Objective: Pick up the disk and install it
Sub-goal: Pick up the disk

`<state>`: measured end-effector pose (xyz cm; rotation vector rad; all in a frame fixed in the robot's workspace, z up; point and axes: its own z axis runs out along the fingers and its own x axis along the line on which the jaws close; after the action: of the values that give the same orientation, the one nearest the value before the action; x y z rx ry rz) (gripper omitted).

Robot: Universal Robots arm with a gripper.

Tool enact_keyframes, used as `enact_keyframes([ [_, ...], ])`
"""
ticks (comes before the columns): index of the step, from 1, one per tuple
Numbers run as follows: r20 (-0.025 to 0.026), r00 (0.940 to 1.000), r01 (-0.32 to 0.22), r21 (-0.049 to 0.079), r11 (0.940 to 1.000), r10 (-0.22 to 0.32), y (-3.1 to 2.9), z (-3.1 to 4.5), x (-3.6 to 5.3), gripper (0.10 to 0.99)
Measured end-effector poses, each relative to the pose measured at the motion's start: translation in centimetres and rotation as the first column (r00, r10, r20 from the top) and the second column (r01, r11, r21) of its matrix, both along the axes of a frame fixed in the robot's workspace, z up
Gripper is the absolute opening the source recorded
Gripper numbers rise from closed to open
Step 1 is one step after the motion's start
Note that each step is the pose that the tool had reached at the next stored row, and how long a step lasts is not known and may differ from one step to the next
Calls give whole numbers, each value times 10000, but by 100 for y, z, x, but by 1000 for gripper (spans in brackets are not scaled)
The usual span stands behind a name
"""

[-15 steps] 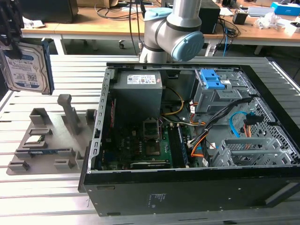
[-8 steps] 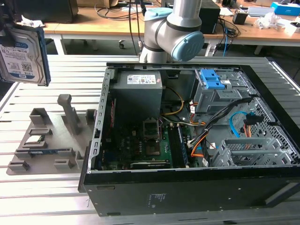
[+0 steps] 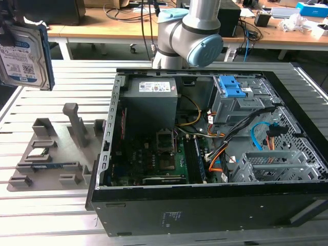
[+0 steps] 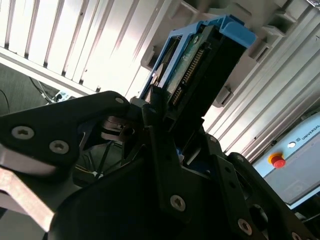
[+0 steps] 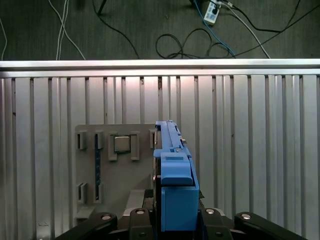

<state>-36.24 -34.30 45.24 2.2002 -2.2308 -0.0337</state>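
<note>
The tool (image 4: 176,120) is clamped shut on the disk (image 4: 207,60), with a black finger (image 4: 157,150) pressed against its upper end. In the exterior view the disk hangs upright, high over the counter (image 3: 66,77) at the exterior view's left, label facing out, well apart from the open computer case (image 3: 215,154). The second wrist view gives you its connector edge. The first wrist view has the blue frame edge-on above a grey parts tray (image 5: 120,165). Inside the case, loose cables (image 3: 246,120) sprawl beside the blue caddies (image 3: 231,88).

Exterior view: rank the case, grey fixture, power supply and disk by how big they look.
1. case
2. grey fixture
3. power supply and disk look alike; the disk seems raised nearer the camera, so no ranking between them.
</note>
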Motion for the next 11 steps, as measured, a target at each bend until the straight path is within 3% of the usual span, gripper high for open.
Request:
enact_keyframes([
  [11,-2,10000,0,0,10000,0,32,311,0,365],
])
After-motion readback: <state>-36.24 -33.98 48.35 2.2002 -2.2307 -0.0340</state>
